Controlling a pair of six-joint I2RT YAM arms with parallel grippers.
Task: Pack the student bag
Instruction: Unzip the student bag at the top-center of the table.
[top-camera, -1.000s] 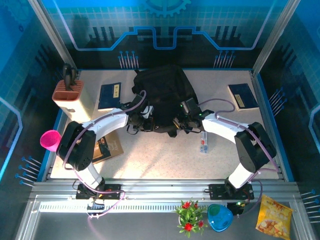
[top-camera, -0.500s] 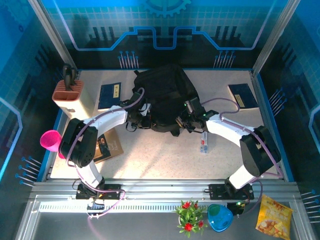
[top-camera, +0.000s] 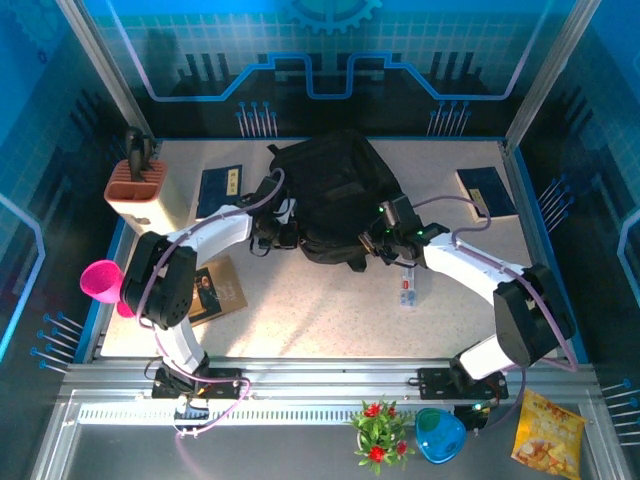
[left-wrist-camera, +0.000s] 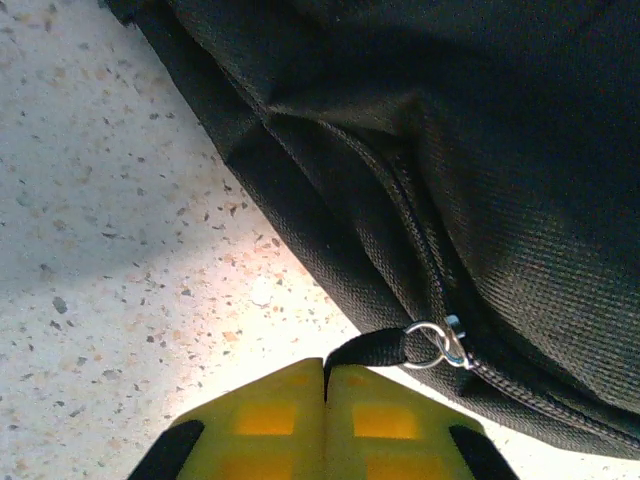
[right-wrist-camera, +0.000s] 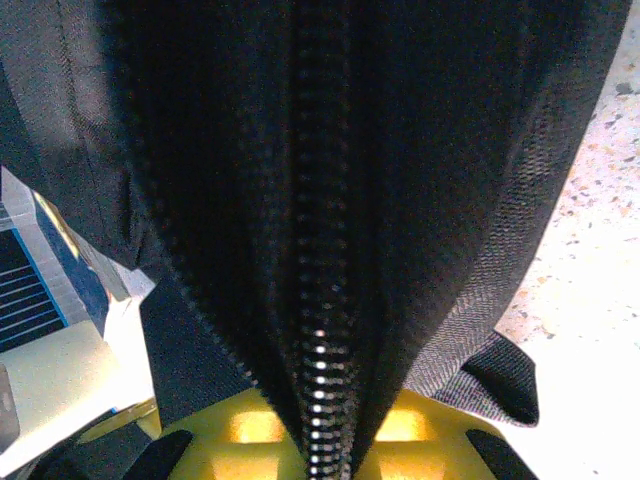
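The student bag (top-camera: 335, 190) lies mid-back on the tabletop (top-camera: 300, 310), the left gripper (left-wrist-camera: 325, 400) clamped tight on its zip pull (left-wrist-camera: 375, 348) and the right gripper (right-wrist-camera: 325, 440) pinching the student bag at its zip seam, so unzipping seems in hand, calling next for a steady pull along the teeth.

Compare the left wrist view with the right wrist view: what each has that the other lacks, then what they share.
Left wrist: a silver zip ring and black pull tab, the tab pinched in the shut left pincer. Right wrist: zip teeth running down into the right pincer, and a blue-and-white object at left. Both: the black bag and speckled table.
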